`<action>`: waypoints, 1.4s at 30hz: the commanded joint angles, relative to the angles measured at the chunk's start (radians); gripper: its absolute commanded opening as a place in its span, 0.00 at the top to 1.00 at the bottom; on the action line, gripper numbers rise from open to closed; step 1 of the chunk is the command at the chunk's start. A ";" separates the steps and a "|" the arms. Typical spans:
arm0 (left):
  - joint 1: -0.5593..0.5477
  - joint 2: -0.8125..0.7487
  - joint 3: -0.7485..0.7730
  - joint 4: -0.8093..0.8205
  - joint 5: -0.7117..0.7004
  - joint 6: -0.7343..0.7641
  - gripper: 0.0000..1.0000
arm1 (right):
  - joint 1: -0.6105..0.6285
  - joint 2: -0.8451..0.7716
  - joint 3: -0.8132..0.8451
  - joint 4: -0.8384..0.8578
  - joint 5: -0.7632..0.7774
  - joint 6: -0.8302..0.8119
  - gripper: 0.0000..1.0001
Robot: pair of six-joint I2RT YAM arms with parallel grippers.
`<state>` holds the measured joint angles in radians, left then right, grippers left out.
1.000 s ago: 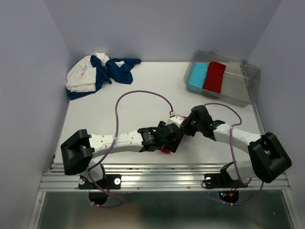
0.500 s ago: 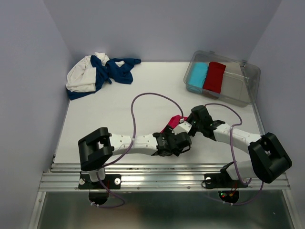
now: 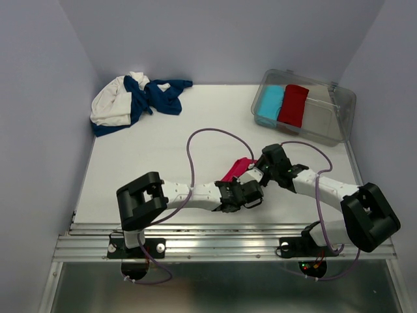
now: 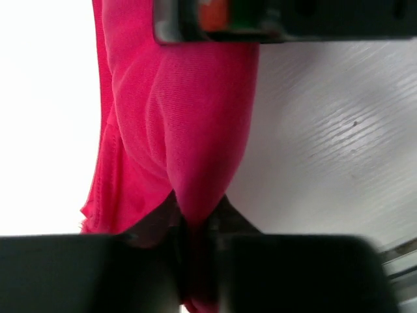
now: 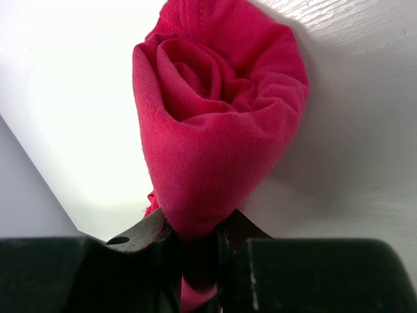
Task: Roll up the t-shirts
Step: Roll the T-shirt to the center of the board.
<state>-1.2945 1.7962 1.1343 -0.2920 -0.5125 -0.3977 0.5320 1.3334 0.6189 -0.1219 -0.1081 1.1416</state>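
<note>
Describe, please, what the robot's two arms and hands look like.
Both the left arm and right arm have white tubular links and black boxy joints, each trailing a looping purple cable. The left hand and right hand are dark, almost black.

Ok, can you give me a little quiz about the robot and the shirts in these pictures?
1. True or false: the left pincer and the right pincer both pinch the pink shirt.
2. How many shirts lie in the clear bin? A one, B two, C four.
3. Fill in: the heap at the far left is navy and ____.
Key: 1 true. 2 B, the light blue roll and the red roll. 3 white.
</note>
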 commanded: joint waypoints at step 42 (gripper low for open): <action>0.547 -0.106 -0.400 0.636 1.203 -0.125 1.00 | 0.049 -0.201 0.128 -0.285 0.117 -0.411 0.92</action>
<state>-0.7570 1.6867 0.7460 0.3256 0.6682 -0.5228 0.5522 1.1145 0.7116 -0.4145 0.0338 0.7837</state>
